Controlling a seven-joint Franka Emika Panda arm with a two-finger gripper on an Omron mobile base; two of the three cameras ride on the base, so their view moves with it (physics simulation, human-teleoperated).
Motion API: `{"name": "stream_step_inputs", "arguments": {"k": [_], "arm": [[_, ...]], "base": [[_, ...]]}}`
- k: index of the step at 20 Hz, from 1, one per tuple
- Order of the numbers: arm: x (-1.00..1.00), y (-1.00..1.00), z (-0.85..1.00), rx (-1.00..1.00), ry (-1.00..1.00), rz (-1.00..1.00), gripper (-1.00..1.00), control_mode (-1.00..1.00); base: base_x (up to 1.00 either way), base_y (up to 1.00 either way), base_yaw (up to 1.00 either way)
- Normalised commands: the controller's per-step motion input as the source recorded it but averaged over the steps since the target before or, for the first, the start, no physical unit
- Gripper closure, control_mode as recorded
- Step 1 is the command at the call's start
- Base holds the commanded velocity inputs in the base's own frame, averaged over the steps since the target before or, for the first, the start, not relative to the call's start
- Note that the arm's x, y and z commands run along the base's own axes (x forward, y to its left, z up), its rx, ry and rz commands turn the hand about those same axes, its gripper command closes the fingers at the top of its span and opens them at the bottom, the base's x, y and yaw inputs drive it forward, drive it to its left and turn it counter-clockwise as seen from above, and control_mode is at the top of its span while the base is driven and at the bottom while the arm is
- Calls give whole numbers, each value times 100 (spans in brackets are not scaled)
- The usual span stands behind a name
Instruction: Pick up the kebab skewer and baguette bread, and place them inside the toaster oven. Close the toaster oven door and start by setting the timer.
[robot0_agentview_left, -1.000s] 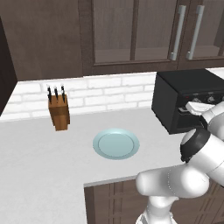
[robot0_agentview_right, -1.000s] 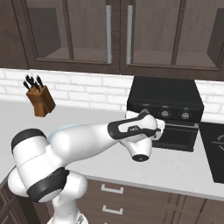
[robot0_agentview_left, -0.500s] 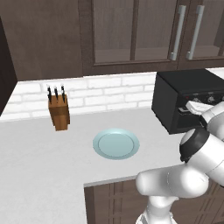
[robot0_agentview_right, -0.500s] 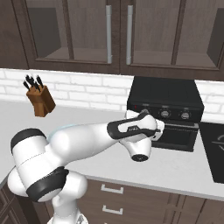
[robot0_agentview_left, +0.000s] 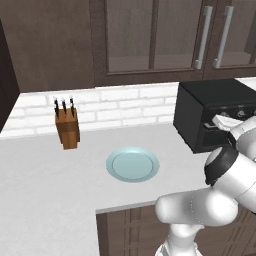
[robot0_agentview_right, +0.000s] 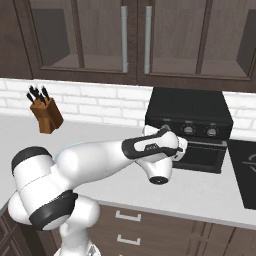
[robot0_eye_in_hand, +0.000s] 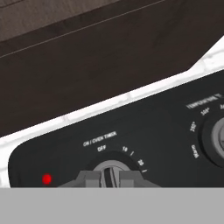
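Your jaws are pinched on the round black timer knob (robot0_eye_in_hand: 109, 169), lettered "ON / OVEN TIMER" and "OFF", beside a red light (robot0_eye_in_hand: 46, 178). The black boxy toaster oven (robot0_agentview_right: 190, 125) sits on the grey counter (robot0_agentview_left: 60, 175) against white brick, its door (robot0_agentview_right: 200, 156) shut.

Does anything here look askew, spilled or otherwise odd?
Nothing stands out. The toaster oven sits square with its door shut, the plate lies flat on the counter, and the knife block stands upright. The gripper is shut on the timer knob.

Open counter (robot0_agentview_left: 45, 180) around plate (robot0_agentview_left: 132, 164); knife block (robot0_agentview_left: 67, 127) far left, toaster oven (robot0_agentview_left: 212, 117) right.
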Motion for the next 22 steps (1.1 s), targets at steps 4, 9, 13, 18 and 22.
{"name": "stream_step_inputs", "arguments": {"k": [4, 9, 13, 18, 22], "arm": [[0, 0, 0, 7, 0, 0, 100, -100], [0, 0, 0, 9, 2, -1, 100, -100], [0, 0, 0, 9, 6, -1, 100, -100], [0, 0, 0, 7, 6, 0, 100, -100], [0, 0, -2, 7, 7, 0, 100, -100]], "base": [[0, 0, 0], [0, 0, 0], [0, 0, 0], [0, 0, 0], [0, 0, 0]]}}
